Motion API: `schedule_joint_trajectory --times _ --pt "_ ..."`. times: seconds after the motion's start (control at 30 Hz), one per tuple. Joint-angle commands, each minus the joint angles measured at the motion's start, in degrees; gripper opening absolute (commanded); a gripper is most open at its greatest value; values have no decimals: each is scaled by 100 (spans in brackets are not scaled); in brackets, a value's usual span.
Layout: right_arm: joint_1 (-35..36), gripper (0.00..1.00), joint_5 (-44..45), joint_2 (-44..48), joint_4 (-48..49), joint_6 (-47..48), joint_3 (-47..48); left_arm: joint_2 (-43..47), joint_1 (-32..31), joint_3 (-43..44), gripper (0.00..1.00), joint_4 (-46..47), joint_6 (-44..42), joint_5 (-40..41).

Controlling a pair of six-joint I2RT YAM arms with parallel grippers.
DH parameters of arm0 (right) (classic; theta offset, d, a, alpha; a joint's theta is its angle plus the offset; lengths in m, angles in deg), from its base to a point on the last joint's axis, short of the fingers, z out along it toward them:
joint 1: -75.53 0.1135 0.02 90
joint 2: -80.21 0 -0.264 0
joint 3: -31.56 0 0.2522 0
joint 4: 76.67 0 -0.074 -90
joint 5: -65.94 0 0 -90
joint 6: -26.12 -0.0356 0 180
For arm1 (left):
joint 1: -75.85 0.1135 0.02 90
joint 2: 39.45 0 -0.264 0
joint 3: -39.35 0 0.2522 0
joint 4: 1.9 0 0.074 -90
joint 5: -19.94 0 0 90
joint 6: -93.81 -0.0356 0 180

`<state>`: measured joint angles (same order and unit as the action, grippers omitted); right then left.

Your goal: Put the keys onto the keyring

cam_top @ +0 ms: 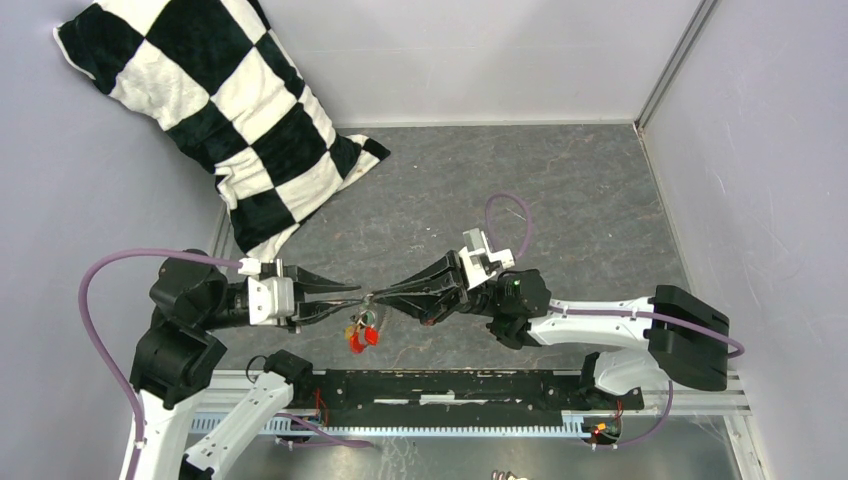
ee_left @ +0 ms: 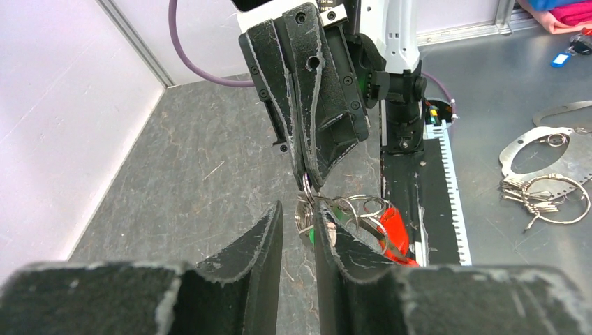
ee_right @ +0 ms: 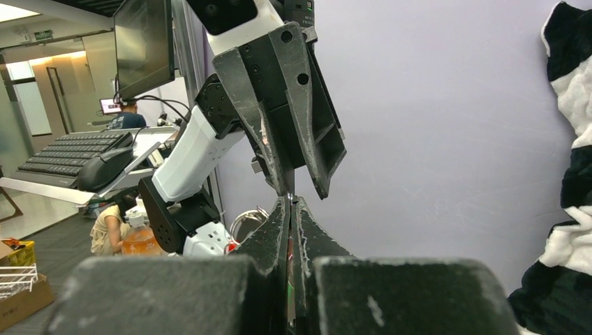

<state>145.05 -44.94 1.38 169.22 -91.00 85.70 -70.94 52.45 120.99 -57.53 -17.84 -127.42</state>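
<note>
The keyring (cam_top: 368, 303) hangs in the air between my two grippers, above the grey table. Its silver coils (ee_left: 363, 204) show in the left wrist view, with the red strap (ee_left: 393, 227) and a green key head (ee_left: 312, 235) hanging from them. My right gripper (cam_top: 386, 296) is shut on the ring's wire, as the left wrist view (ee_left: 308, 183) shows. My left gripper (ee_left: 298, 213) faces it tip to tip. Its jaws are a little apart, and the ring sits against the right finger. I cannot make out the yellow key.
A black-and-white checkered pillow (cam_top: 230, 120) leans in the far left corner. A black and metal rail (cam_top: 450, 385) runs along the near edge. Spare key rings and metal plates (ee_left: 544, 199) lie beyond the rail. Grey walls close off the left, back and right sides.
</note>
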Motion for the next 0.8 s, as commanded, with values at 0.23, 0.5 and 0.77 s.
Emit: schedule_joint_trajectory --times 0.23,0.5,0.77 --pt "145 1 258 -107 126 385 459 -38 -9 -120 25 2 321 -182" --pt "206 1 190 -123 -154 578 601 -26 -7 -163 10 20 246 -81" --pt "-54 32 -596 580 -3685 1754 1280 29 -7 -141 2 -346 -186 118"
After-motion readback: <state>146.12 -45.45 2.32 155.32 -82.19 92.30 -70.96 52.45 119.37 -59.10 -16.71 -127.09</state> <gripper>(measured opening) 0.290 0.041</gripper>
